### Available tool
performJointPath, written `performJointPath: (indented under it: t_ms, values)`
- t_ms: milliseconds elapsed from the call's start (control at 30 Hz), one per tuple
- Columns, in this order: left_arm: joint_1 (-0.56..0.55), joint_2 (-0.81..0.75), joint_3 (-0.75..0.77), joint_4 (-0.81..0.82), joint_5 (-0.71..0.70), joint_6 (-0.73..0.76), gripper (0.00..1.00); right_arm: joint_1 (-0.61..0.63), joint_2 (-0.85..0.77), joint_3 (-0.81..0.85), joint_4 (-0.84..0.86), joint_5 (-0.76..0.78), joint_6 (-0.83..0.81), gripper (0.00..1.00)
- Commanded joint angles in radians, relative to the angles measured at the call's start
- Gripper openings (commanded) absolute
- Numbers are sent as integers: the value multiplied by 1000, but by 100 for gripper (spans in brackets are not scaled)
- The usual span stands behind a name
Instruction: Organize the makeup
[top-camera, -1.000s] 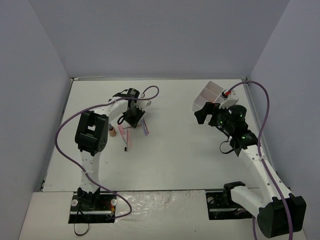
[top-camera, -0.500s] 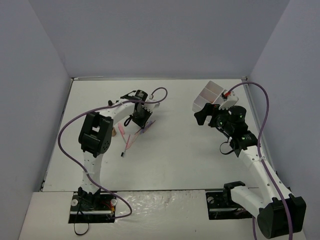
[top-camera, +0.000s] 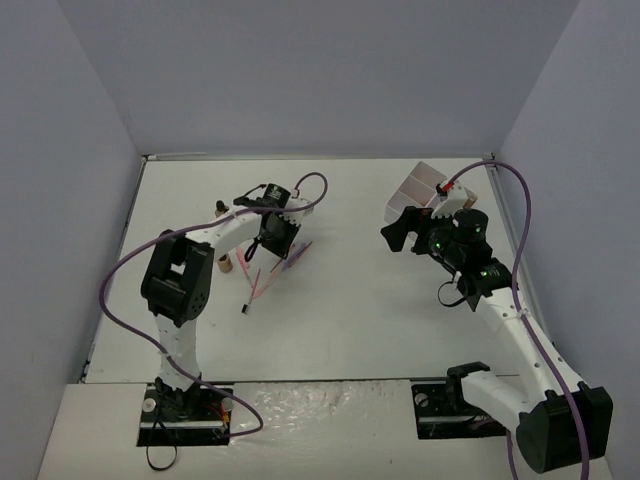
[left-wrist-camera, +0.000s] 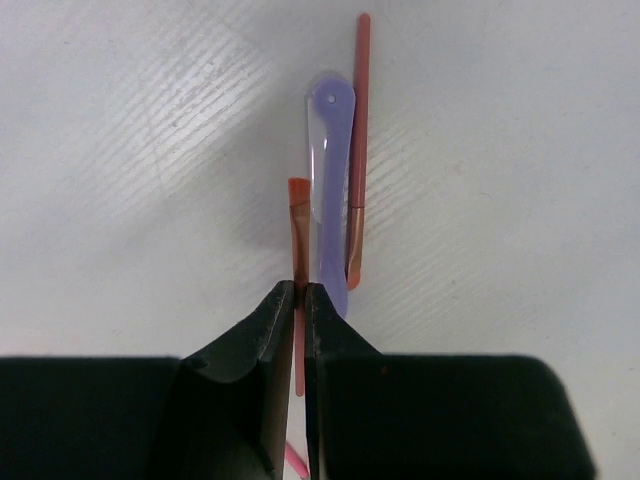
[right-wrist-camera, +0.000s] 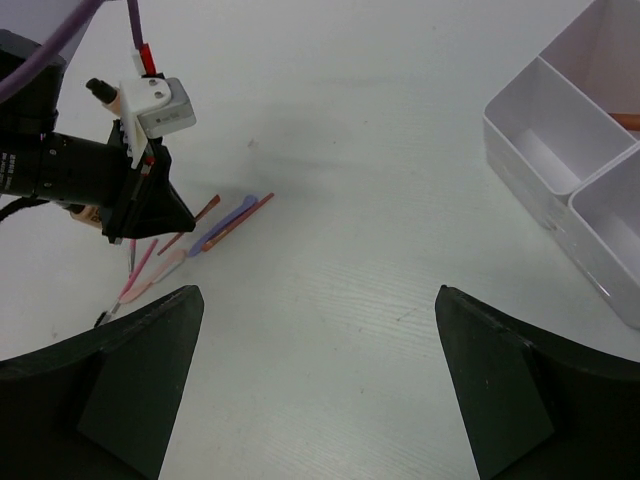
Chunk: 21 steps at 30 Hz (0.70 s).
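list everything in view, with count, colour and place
orange-tipped stick: one, red-brown, clamped in the left gripper
purple applicator: one, lilac, on the table beyond the fingertips
second stick: one, red-brown, alongside the applicator
pink sticks: at least two, pink, beside the left gripper
tan bottles: two, tan, one each side of the left forearm
tray: one, white, compartmented, far right
left gripper: black, shut on the orange-tipped stick
right gripper: black, open, empty, near the tray

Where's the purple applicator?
Left wrist view: purple applicator on the table just ahead of the left end effector, between its gripped brush and an orange pencil.
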Motion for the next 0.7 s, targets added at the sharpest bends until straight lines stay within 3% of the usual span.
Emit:
performJointPath:
  t_ms: [0,667]
  values:
    - [-4,-157,-1,110,-18,-55,0,42,31,89,58,-49,18,99]
    - [-112,-547,-234,474,113,-363,0,209,275,228,325,-97,283,92]
